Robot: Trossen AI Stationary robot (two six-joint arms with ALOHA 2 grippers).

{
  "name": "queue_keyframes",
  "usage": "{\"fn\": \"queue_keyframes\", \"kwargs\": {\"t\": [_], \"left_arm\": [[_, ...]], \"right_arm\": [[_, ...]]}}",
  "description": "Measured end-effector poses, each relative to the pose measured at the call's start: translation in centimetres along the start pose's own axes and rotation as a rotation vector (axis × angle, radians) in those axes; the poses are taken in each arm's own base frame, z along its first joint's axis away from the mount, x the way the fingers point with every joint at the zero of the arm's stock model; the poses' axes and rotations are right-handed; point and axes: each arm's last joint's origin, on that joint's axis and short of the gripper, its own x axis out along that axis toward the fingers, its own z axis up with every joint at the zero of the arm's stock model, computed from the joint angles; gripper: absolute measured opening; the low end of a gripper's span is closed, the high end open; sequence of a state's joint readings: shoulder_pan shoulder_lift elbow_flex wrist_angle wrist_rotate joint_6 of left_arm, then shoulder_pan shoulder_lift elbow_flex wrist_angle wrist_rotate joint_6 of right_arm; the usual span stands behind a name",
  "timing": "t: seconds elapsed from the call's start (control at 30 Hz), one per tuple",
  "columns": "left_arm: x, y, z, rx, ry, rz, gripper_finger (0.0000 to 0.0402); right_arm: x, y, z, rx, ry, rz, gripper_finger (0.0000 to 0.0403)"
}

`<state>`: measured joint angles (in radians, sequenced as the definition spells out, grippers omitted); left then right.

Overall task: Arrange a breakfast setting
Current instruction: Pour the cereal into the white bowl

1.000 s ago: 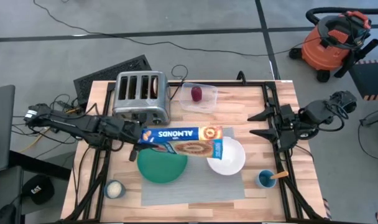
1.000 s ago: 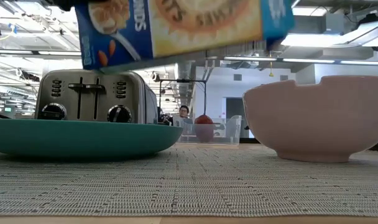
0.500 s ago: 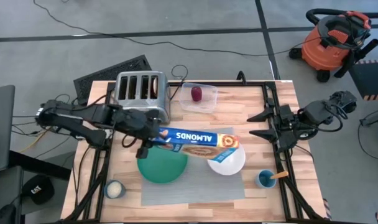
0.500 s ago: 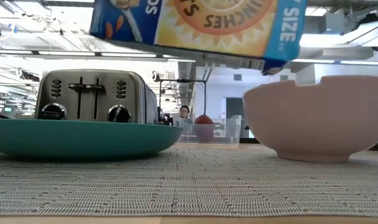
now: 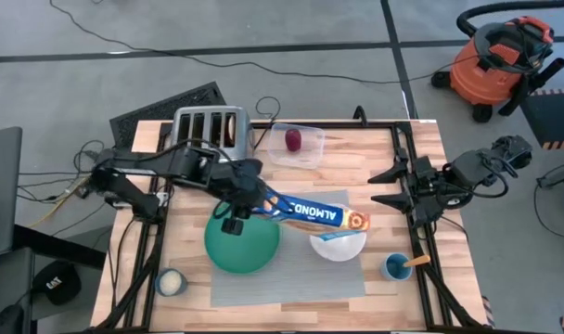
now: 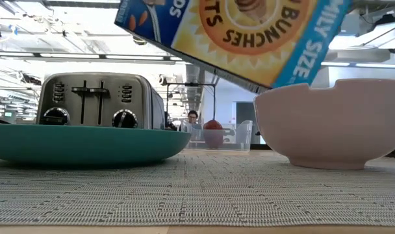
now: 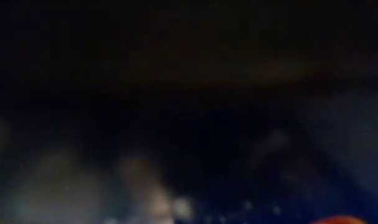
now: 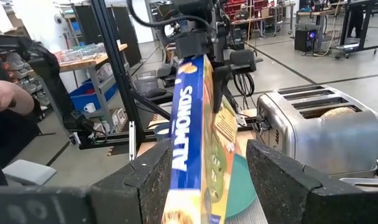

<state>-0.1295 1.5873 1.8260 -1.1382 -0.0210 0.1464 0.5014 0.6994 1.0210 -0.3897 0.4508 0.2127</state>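
From above, the left tool (image 5: 248,199) is clamped on the end of a cereal box (image 5: 312,214), which slants down with its far end over the white bowl (image 5: 338,246). The bowl and the teal-green plate (image 5: 240,246) sit on the grey placemat (image 5: 291,283). The low view adds the box's front over the bowl rim. The right wrist view shows bread (image 8: 331,112) in the toaster (image 8: 329,137). The right tool (image 5: 386,186) waits spread at the counter (image 5: 356,158) edge.

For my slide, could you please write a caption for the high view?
Left gripper tilts a cereal box over the white bowl; right gripper waits aside.
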Motion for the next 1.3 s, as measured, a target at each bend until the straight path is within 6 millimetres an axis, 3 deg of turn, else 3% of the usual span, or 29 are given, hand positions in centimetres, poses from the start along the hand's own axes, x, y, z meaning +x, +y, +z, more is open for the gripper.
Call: {"fn": "queue_keyframes", "kwargs": {"t": [0.17,0.47,0.67,0.77,0.9,1.17,1.3], "left_arm": [[0.0,0.4,1.3,0.043,-0.001,0.026,0.0126],[0.0,0.9,1.8,0.064,0.005,0.019,0.0126],[0.0,1.3,1.2,0.024,0.048,-0.019,0.0126],[0.0,1.5,1.4,0.018,0.033,0.044,0.0126],[0.0,1.5,1.4,0.027,0.022,-0.036,0.0125],[0.0,1.9,1.6,0.012,0.014,0.048,0.0124],[0.1,1.7,1.3,0.013,0.027,-0.029,0.0124]], "right_arm": [[0.0,0.0,0.0,-0.001,0.002,0.0,0.0232],[0.0,-0.1,-0.2,-0.011,0.019,-0.014,0.0232],[0.0,-0.1,-0.3,-0.016,0.024,-0.032,0.0232],[0.0,-0.1,-0.3,-0.017,0.024,-0.032,0.0232],[0.0,-0.1,-0.3,-0.017,0.024,-0.032,0.0232],[0.0,-0.2,-0.4,-0.021,0.032,-0.034,0.0232],[0.0,-0.2,-0.4,-0.022,0.034,-0.034,0.0232]]}}
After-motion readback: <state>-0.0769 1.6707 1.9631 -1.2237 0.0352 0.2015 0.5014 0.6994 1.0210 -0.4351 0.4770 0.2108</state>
